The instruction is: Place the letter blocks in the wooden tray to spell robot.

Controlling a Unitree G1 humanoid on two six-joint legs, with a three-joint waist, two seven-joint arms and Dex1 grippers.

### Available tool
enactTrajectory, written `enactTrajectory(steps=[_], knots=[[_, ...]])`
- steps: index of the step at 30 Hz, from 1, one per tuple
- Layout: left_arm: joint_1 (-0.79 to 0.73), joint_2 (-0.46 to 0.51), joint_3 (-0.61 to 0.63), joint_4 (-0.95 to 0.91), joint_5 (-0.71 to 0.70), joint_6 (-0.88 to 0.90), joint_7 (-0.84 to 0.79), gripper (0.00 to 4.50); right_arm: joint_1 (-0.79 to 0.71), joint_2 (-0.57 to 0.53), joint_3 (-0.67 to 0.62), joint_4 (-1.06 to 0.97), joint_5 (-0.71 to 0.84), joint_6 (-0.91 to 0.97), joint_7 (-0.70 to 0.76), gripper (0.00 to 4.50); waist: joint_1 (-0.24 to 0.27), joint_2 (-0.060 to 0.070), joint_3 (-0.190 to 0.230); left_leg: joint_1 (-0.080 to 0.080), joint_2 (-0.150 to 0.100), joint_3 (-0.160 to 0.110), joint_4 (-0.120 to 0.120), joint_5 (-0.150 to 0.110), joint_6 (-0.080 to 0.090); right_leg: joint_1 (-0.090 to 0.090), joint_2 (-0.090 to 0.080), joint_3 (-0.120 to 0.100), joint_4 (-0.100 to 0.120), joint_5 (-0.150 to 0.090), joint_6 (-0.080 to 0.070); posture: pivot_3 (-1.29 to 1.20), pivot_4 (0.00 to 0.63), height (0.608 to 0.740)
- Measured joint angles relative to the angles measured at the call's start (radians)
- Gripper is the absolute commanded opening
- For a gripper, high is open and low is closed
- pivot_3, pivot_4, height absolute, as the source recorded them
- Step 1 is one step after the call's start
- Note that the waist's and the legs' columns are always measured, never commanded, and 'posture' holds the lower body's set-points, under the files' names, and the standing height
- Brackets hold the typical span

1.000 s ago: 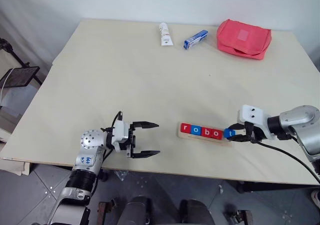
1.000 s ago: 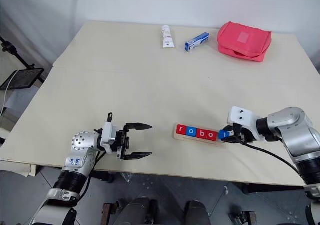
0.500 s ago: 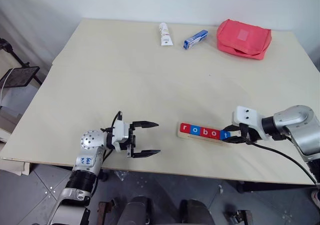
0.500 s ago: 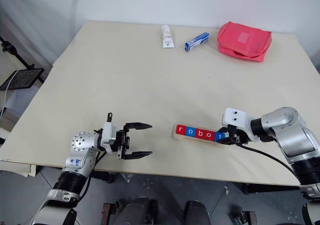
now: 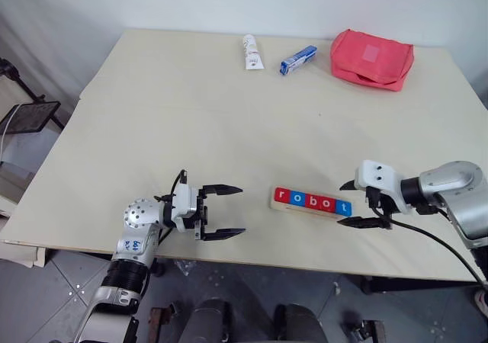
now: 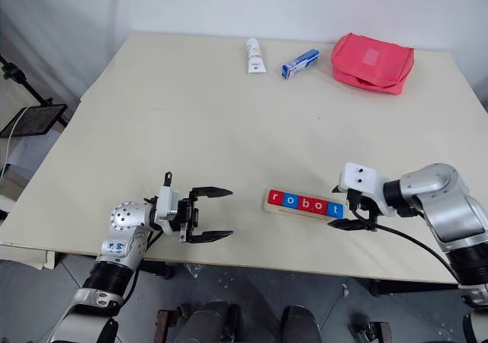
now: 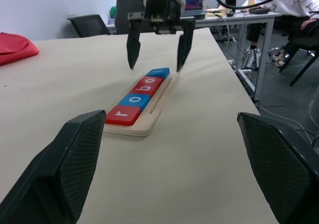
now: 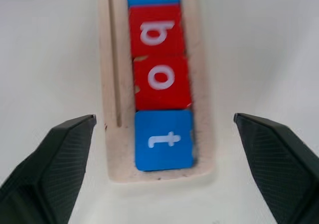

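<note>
Final step, by the look of it: last tile set, release made. Tray (image 5: 312, 206) low and right of centre in the head view, near the table's (image 5: 191, 107) front edge, all five blocks (image 5: 313, 202) in it side by side, reading r-o-b-o-t, red, blue, red, red, blue. Blue t (image 8: 164, 140) at the tray's right end, touching the red o, lying flat and in line.

Right gripper (image 5: 360, 203) just beyond that end, fingers wide apart, one to each side of the t, gripping nothing. Left gripper (image 5: 225, 212) at lower left, well apart from the tray, pointing toward it, fingers also spread and empty.

Far off at the top of the frame: white tube (image 5: 251, 52), blue-and-white box (image 5: 298, 59), red pouch (image 5: 371, 58); none part of the job.

Next, probably: keep the right gripper at the tray end and close its jaws around the t again. Then a check that the word sits square.
</note>
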Motion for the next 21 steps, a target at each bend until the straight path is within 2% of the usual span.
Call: enactTrajectory(steps=[8, 9, 12, 20, 21], knots=[[-0.002, 0.011, 0.004, 0.016, -0.001, 0.000, -0.005, 4.50, 0.160, -0.032, -0.127, -0.039, 0.037, 0.018, -0.060, 4.46, -0.001, 0.000, 0.000, 0.000, 0.000, 0.000, 0.000, 0.000, 0.000, 0.000, 0.000, 0.000, 0.000, 0.000, 0.000, 0.00, 0.150, 0.740], [-0.003, 0.011, 0.004, 0.021, -0.001, 0.000, -0.006, 4.50, 0.165, -0.032, -0.128, -0.041, 0.038, 0.023, -0.071, 4.29, -0.002, 0.000, 0.000, 0.000, 0.000, 0.000, 0.000, 0.000, 0.000, 0.000, 0.000, 0.000, 0.000, 0.000, 0.000, 0.00, 0.150, 0.740], [-0.018, 0.009, 0.003, 0.033, -0.001, 0.000, -0.009, 4.50, 0.183, -0.023, -0.134, -0.074, 0.061, 0.045, -0.093, 3.62, -0.002, 0.000, 0.000, 0.000, 0.001, 0.000, 0.000, 0.000, 0.000, 0.000, 0.000, 0.000, 0.000, 0.000, 0.000, 0.00, 0.150, 0.740], [-0.029, 0.007, 0.002, 0.034, -0.001, 0.001, -0.010, 4.50, 0.202, -0.011, -0.130, -0.139, 0.107, 0.070, -0.118, 0.91, -0.001, 0.000, 0.000, 0.000, 0.000, 0.000, 0.000, 0.000, 0.000, 0.000, 0.000, 0.000, 0.000, 0.000, 0.000, 0.00, 0.150, 0.740], [-0.029, 0.007, 0.002, 0.034, -0.001, 0.001, -0.010, 4.50, 0.205, -0.009, -0.125, -0.146, 0.110, 0.074, -0.118, 0.47, -0.001, 0.000, 0.000, 0.000, 0.000, 0.000, 0.000, 0.000, 0.000, 0.000, 0.000, 0.000, 0.000, 0.000, 0.000, 0.00, 0.150, 0.740]])
